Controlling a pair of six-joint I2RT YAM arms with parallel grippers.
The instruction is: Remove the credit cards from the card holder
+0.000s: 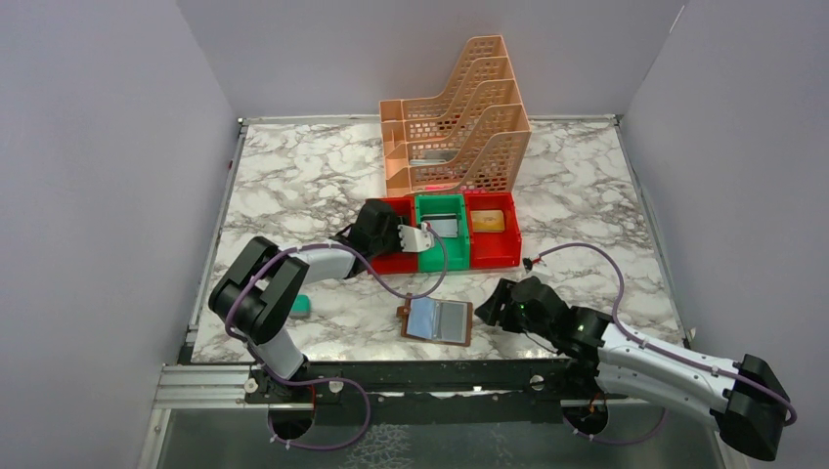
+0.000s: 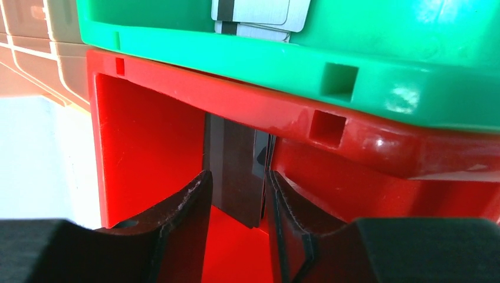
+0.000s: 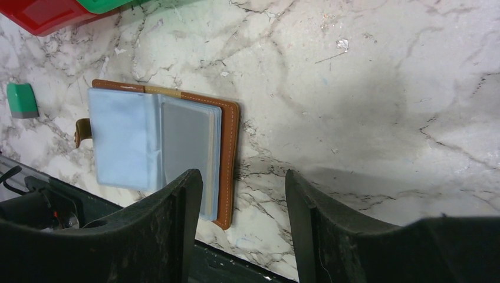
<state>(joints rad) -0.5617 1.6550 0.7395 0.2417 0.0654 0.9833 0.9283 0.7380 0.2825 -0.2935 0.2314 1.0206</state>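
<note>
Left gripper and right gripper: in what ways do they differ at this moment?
The left gripper is less widely open and holds nothing; the right gripper stands open, with nothing between its fingers.
The left gripper is at the red bin, beside the green bin; the right gripper is above the table, beside the open card holder.
Both have black fingers.
</note>
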